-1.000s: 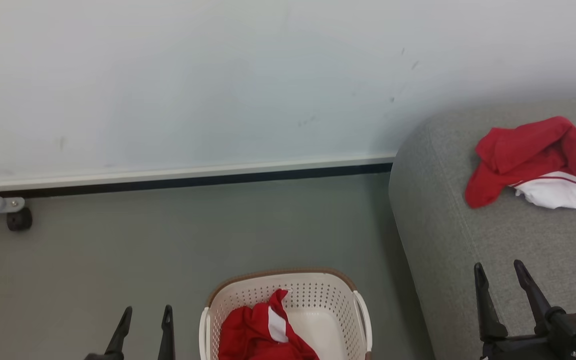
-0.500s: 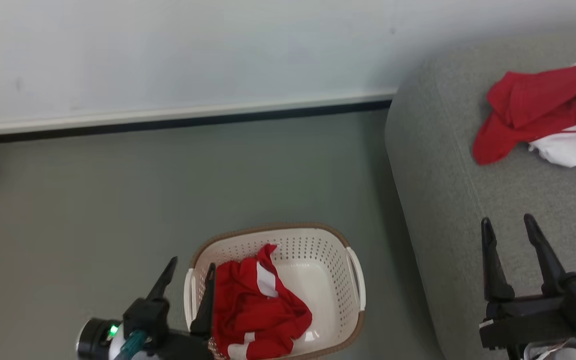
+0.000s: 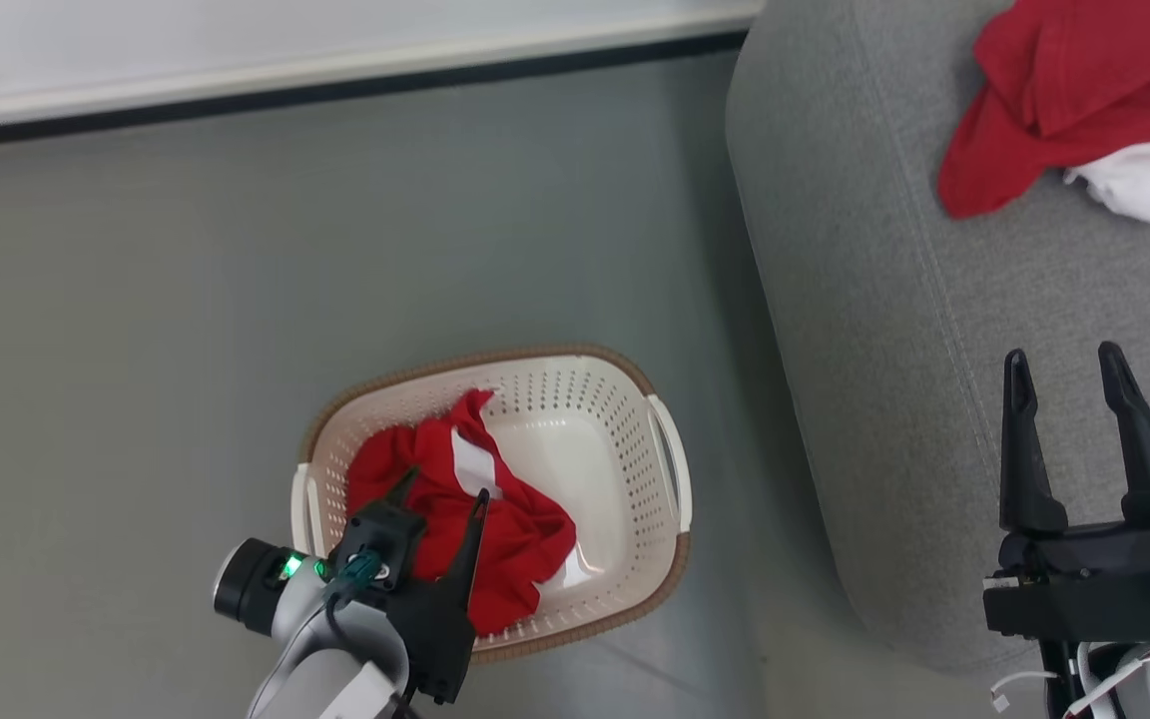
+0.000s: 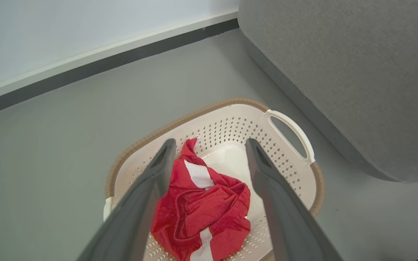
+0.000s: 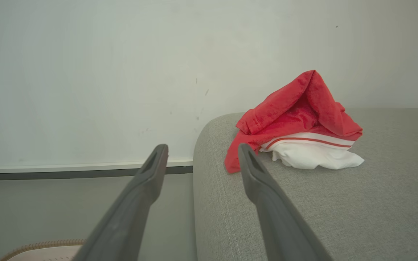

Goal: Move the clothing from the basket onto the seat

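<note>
Head view shows the left hand (image 3: pixel 442 489) hanging spread over the red clothing (image 3: pixel 515 529) bunched at the left side of the basket (image 3: pixel 495 357), apparently lined up to pinch it, while the right hand (image 3: pixel 1061 356) hovers spread and empty above the near edge of the seat (image 3: pixel 884 350).

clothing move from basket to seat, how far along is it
Done: one red and white garment lies on the seat. In hand: the left gripper hangs open above the second red garment in the basket, not gripping it yet. Left: grasp that one and carry it to the seat. The right gripper is open and empty over the seat.
</note>
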### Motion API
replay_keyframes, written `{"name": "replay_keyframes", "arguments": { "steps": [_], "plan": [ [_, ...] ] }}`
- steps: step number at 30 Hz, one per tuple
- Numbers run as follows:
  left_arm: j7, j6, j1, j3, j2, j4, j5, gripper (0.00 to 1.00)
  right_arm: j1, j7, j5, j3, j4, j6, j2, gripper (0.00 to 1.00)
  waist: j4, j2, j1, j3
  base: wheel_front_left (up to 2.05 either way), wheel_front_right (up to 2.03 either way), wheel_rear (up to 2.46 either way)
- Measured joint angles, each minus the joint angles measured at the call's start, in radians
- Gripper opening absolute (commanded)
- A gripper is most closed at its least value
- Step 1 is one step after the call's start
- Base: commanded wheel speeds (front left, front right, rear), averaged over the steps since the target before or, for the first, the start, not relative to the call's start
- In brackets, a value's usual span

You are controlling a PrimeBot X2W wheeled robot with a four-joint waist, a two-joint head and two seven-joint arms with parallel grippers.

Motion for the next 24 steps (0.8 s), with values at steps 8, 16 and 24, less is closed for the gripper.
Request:
{"name": "replay_keyframes", "arguments": {
  "steps": [8,16,24],
  "plan": [
    [0.053,-0.019,-0.099,-0.045,-0.018,0.128,0.038,1.0,-0.046,0.0,-0.013,-0.005,-0.065,0.0,0.0,1.0,-0.024,0.0,-0.0001,0.121,0.0,0.0,0.0],
    [0.077,-0.036,-0.208,-0.08,-0.023,0.195,0.073,1.0,-0.102,0.0,-0.023,-0.001,-0.121,0.0,0.003,1.0,-0.035,0.0001,0.0,0.228,0.0,0.0,0.0],
    [0.104,-0.046,-0.309,-0.104,-0.028,0.266,0.108,1.0,-0.165,0.0,-0.042,-0.001,-0.173,0.0,0.003,1.0,-0.04,0.0001,-0.0001,0.349,0.0,0.0,0.0]
  ]
}}
